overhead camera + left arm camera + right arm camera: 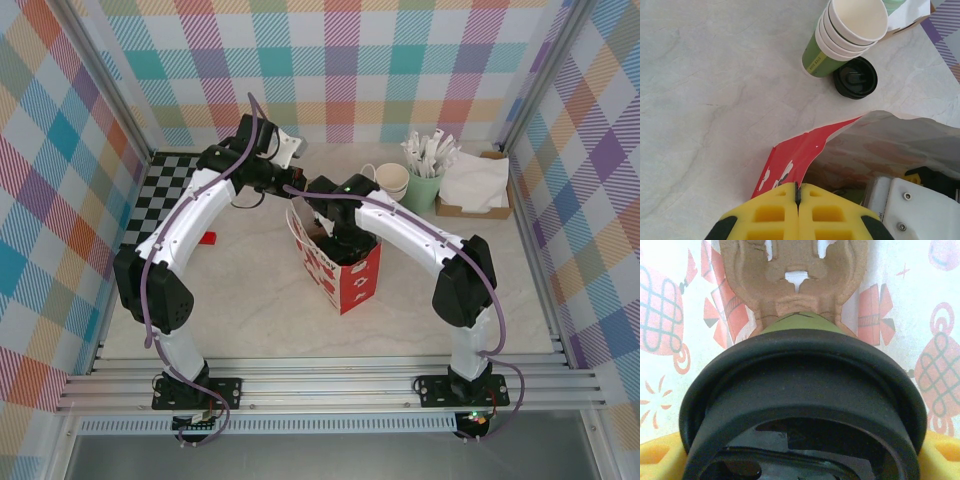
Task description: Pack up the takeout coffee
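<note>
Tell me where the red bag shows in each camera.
Top external: red bag stands mid-table, between the arms.
Left wrist: its red rim low centre, pinched by the left pincer.
Right wrist: its printed inner wall behind the takeout coffee.
Shared landmark: stacked cups, top and left wrist views.

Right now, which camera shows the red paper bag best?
Top external: the red paper bag stands upright, its printed side visible. Left wrist catches its open rim; right wrist, its patterned inner wall behind the lidded cup.
</note>
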`<state>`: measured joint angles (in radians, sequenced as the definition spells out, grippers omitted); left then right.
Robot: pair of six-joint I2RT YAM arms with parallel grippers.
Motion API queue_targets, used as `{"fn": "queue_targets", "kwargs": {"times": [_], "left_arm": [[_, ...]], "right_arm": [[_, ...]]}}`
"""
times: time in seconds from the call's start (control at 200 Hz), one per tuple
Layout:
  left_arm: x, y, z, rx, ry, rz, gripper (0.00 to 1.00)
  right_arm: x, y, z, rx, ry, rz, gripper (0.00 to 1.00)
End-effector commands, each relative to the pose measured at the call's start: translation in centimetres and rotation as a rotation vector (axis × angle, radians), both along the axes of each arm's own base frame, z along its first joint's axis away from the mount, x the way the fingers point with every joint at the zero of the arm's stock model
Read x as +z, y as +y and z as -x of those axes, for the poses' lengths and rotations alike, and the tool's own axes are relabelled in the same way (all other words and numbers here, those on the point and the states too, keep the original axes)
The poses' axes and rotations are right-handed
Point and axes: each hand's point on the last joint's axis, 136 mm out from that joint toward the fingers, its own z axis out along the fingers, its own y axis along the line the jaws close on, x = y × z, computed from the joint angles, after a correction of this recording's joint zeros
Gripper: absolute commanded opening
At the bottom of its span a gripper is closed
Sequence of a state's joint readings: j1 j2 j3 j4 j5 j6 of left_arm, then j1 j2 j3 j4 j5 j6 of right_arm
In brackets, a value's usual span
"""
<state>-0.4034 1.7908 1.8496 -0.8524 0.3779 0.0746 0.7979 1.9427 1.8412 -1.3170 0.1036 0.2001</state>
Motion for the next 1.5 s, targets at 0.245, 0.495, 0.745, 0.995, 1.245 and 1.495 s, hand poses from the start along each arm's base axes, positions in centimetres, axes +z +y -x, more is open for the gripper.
{"fn": "queue_targets", "kwargs": {"times": [0.245, 0.495, 0.745, 0.995, 1.245, 1.495], "left_arm": [[-0.3, 0.0, 0.8, -0.010, 0.034, 0.014, 0.00], [-0.4, -0.1, 0.8, -0.013, 0.035, 0.019, 0.00], [0.0, -0.5, 1.0, -0.038, 0.033, 0.039, 0.00], [0.0, -0.5, 1.1, -0.040, 0.032, 0.038, 0.00], [-0.2, -0.4, 1.2, -0.039, 0.034, 0.035, 0.00], [-0.2, -0.4, 1.2, -0.040, 0.032, 0.036, 0.00]], "right_arm": [[0.4, -0.8, 0.5, -0.015, 0.020, -0.007, 0.40], [1.0, -1.7, 1.7, -0.049, 0.057, 0.011, 0.40], [1.2, -2.0, 1.9, -0.077, 0.076, 0.035, 0.40], [0.2, -2.1, 1.7, -0.081, 0.097, 0.072, 0.40], [0.3, -2.1, 1.7, -0.079, 0.096, 0.074, 0.40], [0.4, -2.1, 1.7, -0.079, 0.095, 0.070, 0.40]]}}
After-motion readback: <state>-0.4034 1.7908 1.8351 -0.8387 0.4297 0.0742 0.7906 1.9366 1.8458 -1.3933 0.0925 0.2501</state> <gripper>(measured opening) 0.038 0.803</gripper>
